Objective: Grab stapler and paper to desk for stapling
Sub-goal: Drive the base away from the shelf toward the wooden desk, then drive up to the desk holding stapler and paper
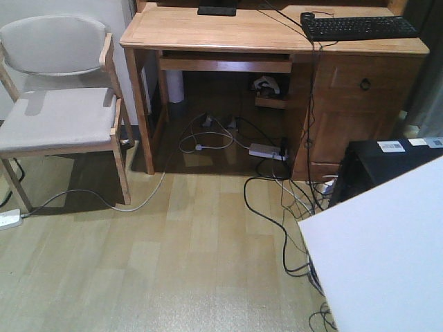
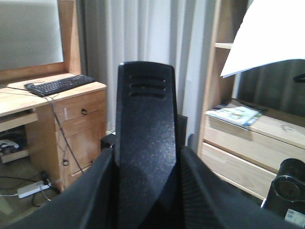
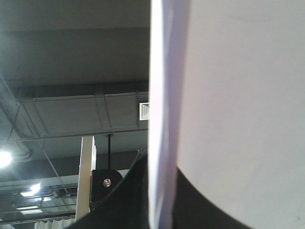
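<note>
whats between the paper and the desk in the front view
Front view: a black box and tangled black cables on the floor lie between the paper and the desk.

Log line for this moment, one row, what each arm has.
left fingers: clamped on stapler | right fingers: holding paper | desk: ahead, keyboard on top, neither item placed
</note>
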